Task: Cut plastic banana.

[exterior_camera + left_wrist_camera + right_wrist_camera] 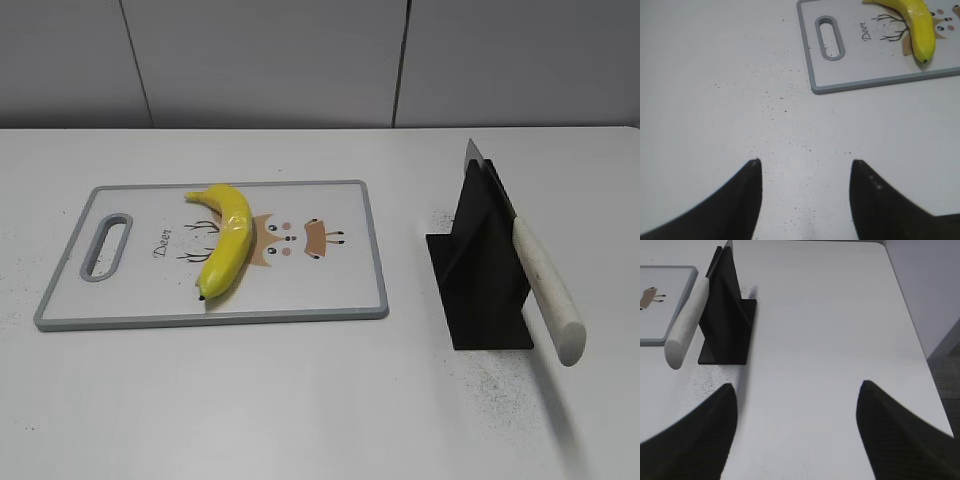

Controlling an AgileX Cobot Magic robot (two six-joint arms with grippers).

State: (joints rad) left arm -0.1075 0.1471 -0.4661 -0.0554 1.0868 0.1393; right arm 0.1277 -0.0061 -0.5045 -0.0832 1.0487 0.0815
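The plastic banana (227,238) is curved, glossy and yellow. It lies on a white cutting board with a grey rim (372,250) at the left of the table. It also shows in the left wrist view (917,22) at the top right. A knife with a white handle (545,288) rests slanted in a black stand (480,270), and shows in the right wrist view (687,325). My left gripper (805,167) is open over bare table, short of the board. My right gripper (796,390) is open over bare table, right of the stand. Neither gripper shows in the exterior view.
The board (812,75) has a handle slot (830,37) and a deer print. Dark specks are scattered on the white table near the stand and the board. The table's right edge (912,335) drops off beside my right gripper. A grey wall stands behind.
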